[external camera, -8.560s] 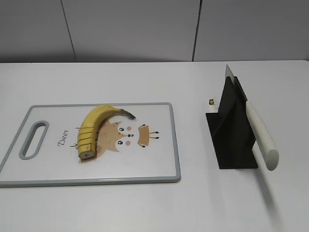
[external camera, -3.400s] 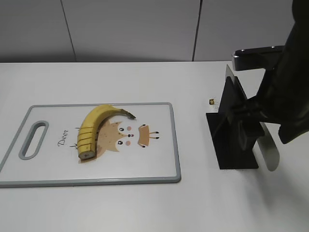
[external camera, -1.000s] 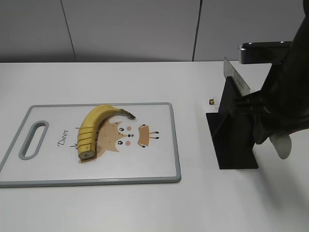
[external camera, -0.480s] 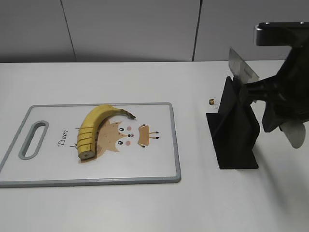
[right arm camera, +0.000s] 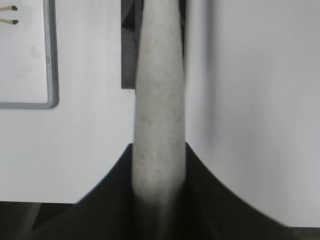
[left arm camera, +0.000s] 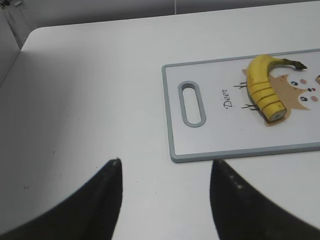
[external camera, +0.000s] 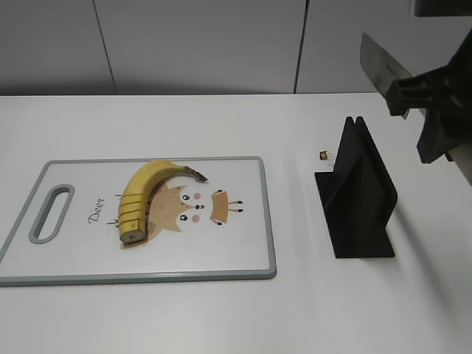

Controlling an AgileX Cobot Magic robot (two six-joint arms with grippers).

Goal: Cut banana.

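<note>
Above black knife stand [external camera: 359, 193]: right gripper [right arm camera: 159, 185] clamped on knife [external camera: 383, 65] handle, blade clear for carry. Banana [external camera: 144, 195] on cutting board [external camera: 243, 251]. Left gripper [left arm camera: 165, 197] apart, idle, well clear.

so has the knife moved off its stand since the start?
Yes. The knife has gone up and clear of the black stand, held in the right gripper.

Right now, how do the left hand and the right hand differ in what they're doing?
The left hand is open and empty, near the cutting board's handle end; the right hand is shut on the knife. The left hand hangs over bare table; the right hand holds the knife above the black stand, clear of it. Neither touches the banana.
</note>
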